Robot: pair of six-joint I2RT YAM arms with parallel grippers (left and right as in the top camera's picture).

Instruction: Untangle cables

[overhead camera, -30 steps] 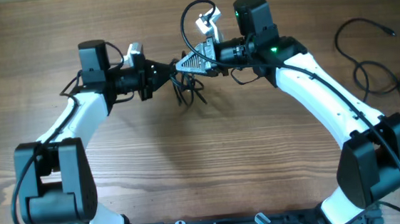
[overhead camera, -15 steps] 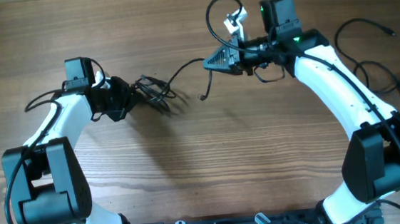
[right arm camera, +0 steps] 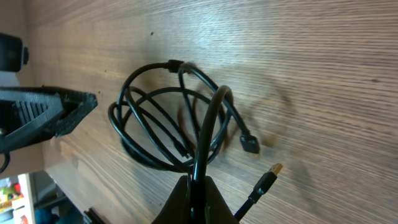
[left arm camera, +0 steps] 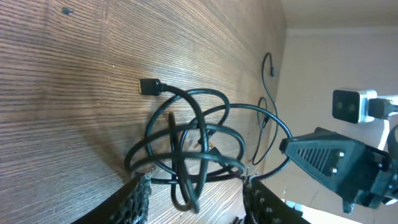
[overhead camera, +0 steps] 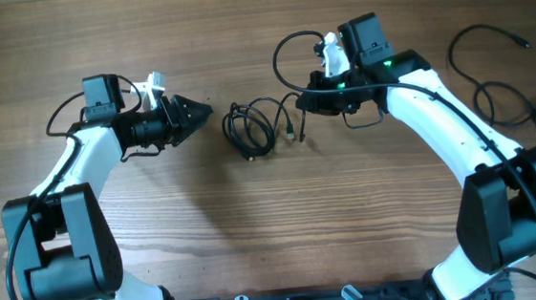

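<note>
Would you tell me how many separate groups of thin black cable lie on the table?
2: a coiled bundle of thin black cable at the centre; a loose thin black cable at the far right. More may be hidden.

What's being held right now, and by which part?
The right gripper pinches the cables by a bare stretch of cord, not a plug; the left gripper holds nothing.

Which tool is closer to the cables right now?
Right. The right tool is shut on a strand of the cables, touching them. The left tool is open and sits just short of the loops on their opposite side.
</note>
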